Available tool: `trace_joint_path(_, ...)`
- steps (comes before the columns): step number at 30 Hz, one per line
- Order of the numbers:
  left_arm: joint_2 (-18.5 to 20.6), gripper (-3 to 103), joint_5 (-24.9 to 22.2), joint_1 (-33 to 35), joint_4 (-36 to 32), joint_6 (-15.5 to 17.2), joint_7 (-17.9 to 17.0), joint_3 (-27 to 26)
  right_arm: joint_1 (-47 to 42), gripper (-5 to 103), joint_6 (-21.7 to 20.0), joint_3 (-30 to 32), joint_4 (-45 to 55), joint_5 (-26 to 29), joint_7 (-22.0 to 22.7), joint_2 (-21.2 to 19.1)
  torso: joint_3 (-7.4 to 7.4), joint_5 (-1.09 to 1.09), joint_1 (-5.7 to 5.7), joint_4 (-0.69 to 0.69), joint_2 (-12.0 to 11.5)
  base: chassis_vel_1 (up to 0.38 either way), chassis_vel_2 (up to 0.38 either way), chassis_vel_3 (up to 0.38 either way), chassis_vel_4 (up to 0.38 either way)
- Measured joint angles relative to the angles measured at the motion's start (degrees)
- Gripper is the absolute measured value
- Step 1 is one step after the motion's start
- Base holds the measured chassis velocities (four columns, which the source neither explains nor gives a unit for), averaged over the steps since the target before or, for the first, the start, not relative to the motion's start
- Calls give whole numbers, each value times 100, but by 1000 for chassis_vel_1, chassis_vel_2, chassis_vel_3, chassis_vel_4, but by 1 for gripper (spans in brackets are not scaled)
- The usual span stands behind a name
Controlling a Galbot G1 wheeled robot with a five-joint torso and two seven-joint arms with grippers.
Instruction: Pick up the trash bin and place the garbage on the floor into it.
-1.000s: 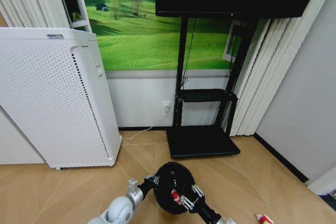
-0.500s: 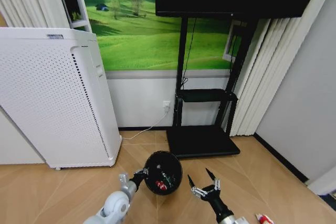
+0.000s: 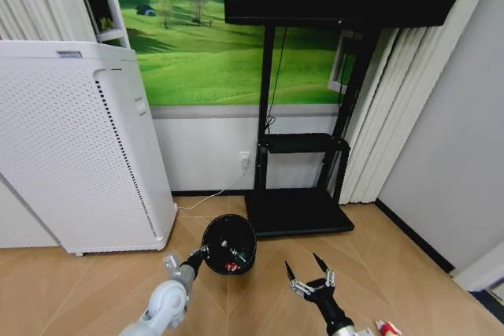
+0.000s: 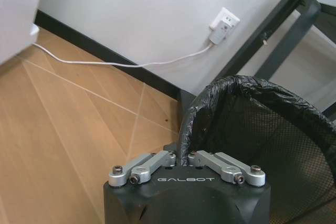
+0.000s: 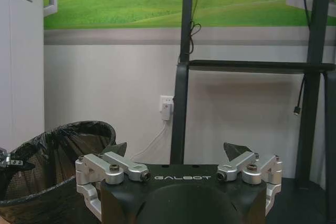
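Since half a second ago my head camera has swung a little, so the whole room sits shifted in view; against that, I see the bin carried slightly left and farther from the right gripper. The tall white perforated appliance [image 3: 79, 147] stands at my left against the wall, and the black TV stand with its flat base [image 3: 298, 212] is ahead. The light tan wood-look chevron floor [image 3: 394, 265] spreads below. The small round black mesh trash bin lined with a black bag [image 3: 228, 244] hangs tilted, its mouth turned toward my head camera, in front of the stand's base. Inside it I make out small red and green bits of garbage [image 3: 232, 262]. My left gripper [image 3: 194, 257] is clamped on the bin's rim at its left side; the left wrist view shows the fingers closed together over the bag-wrapped edge [image 4: 185, 153]. My right gripper [image 3: 309, 276] hovers to the right of the bin, clear of it, its fingers spread wide and holding nothing. A red-and-white packet [image 3: 386, 327] lies on the floor near the lower right edge.
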Motion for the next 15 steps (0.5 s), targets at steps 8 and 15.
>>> trace_joint_path(8, -45, 3, 24, 81, -14, -13, -6, -69, 38, 100, 71, -3, -230, -157, 88, 22, -1, -3, 1, 0, 0, -245, -252, 240, 243)
trace_joint_path(15, -71, 3, -4, 284, -156, -17, -41, -289, 555, 100, -529, 108, -1117, -160, 527, -157, 0, 3, 1, -1, 0, -113, -139, 118, 130)
